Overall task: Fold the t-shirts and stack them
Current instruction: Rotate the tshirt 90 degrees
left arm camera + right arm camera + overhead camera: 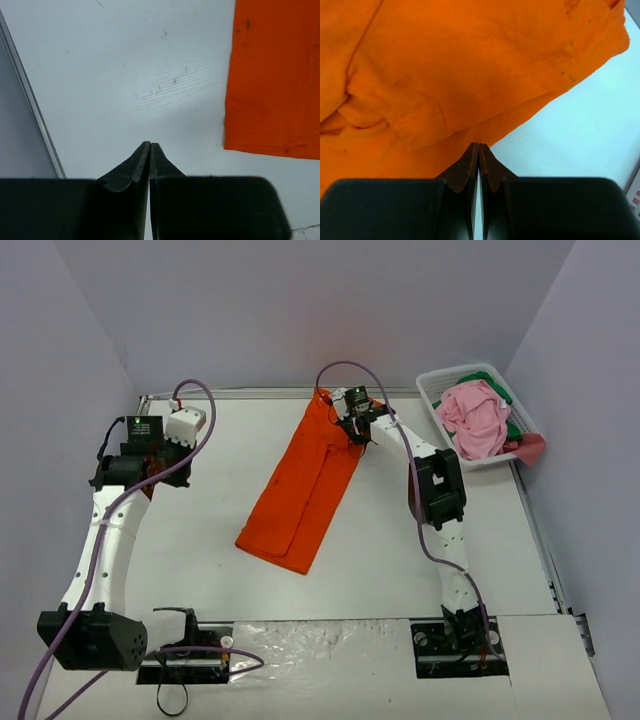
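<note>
Top external view: the white table (200,540) fills most of the frame. The largest item on it is the orange t-shirt (305,485), folded into a long strip. It lies flat and runs diagonally from the far centre toward the near left. It is outside the basket and well apart from it.

The white slotted basket (430,400) sits at the far right corner of the table, against the wall. Inside it, a crumpled pink t-shirt (472,420) lies on top and takes up most of the space. A green t-shirt (497,383) shows beneath it along the far and right sides. A darker pink-red bit of cloth (532,447) lies over the basket's near right corner. I cannot tell whether it is a separate garment.

Right wrist view: the right gripper (478,146) has its jaws pressed together. The tips sit right at the edge of the orange cloth at the strip's far end, with rumpled folds just beyond them. I cannot tell whether they touch the fabric.

Left wrist view: the left gripper (150,145) is closed tip to tip with nothing between the jaws. It hangs over bare table at the far left, near the metal edge rail (35,110). One hemmed corner of the orange shirt, with tiny dark specks, shows off to its right, apart from the fingers.
</note>
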You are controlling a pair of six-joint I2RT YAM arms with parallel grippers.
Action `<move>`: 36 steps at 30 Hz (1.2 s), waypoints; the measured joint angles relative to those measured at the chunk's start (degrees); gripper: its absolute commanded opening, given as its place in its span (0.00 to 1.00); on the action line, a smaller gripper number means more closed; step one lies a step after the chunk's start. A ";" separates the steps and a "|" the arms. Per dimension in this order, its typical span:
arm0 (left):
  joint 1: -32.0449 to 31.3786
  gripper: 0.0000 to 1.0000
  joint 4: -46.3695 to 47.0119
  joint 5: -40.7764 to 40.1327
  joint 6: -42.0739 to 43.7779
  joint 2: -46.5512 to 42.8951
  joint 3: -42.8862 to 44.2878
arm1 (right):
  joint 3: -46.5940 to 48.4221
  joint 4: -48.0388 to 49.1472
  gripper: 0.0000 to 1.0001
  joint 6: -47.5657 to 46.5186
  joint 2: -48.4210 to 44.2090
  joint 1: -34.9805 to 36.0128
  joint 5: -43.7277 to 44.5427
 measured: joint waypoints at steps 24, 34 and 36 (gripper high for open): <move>12.09 0.03 1.09 3.74 -1.27 -3.37 -3.61 | 29.70 -3.69 0.00 -0.02 20.70 0.02 2.47; 15.45 0.03 1.51 5.84 -1.70 -3.32 -4.96 | 32.09 2.43 0.00 -4.94 23.50 0.52 1.60; 15.80 0.03 1.86 6.25 -1.75 -3.32 -5.29 | 32.06 3.63 0.00 -5.88 23.80 0.92 2.64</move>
